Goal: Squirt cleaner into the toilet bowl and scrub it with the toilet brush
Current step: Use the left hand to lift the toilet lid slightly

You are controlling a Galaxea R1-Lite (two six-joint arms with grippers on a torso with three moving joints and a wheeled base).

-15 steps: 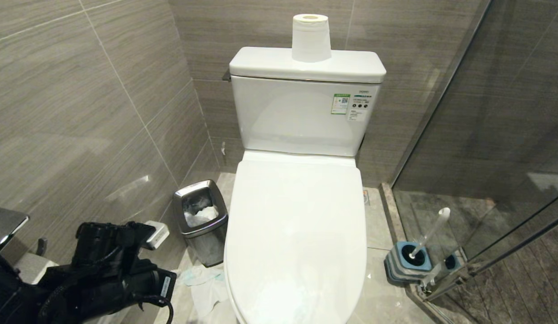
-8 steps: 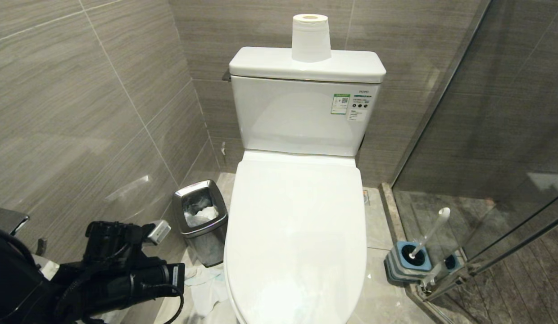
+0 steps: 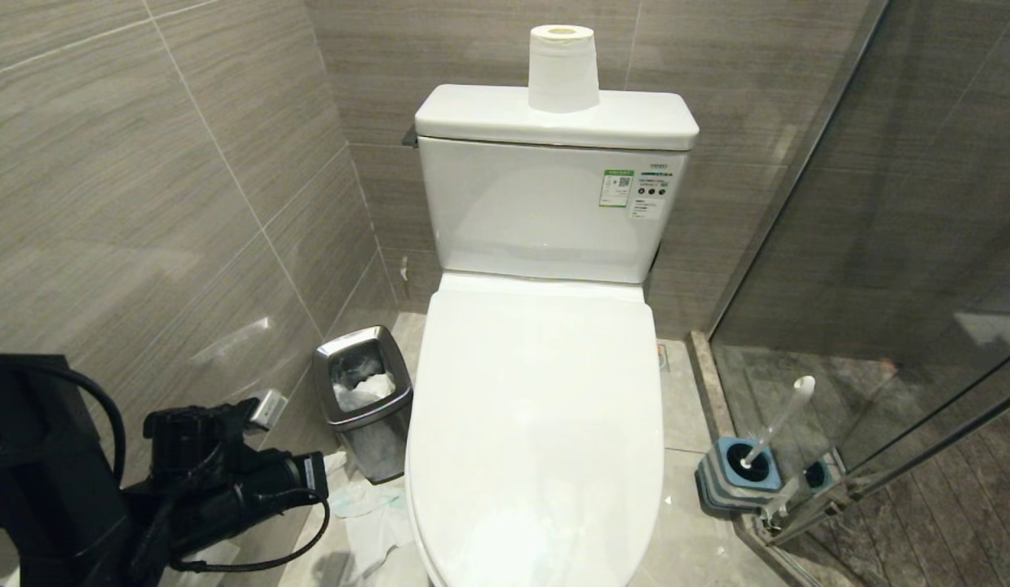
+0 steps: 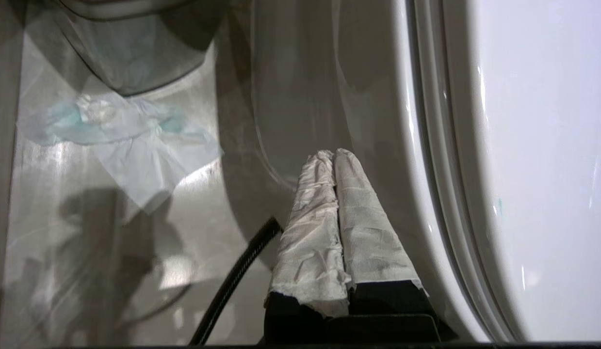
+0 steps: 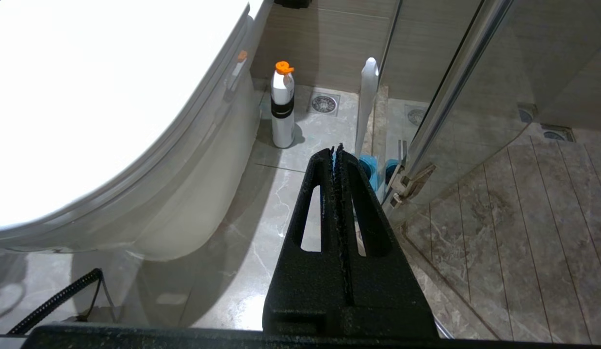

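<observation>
The toilet bowl (image 3: 537,432) is sitting at the centre of the head view with its lid down, and a paper roll (image 3: 562,68) is standing on the tank at twelve o'clock. The toilet brush (image 3: 778,424) is leaning in its blue-topped holder (image 3: 737,477) at four o'clock from the bowl, by the glass partition (image 3: 920,244). The left gripper (image 4: 334,155), its wrapped fingers pressing together on nothing, is hanging low at eight o'clock beside the bowl's outer wall, near the steel waste bin (image 3: 363,399) and crumpled tissue (image 4: 130,140) on the floor. The right gripper (image 5: 337,151), likewise pinched closed and empty, is pointing towards the brush and a white bottle (image 5: 283,109).
</observation>
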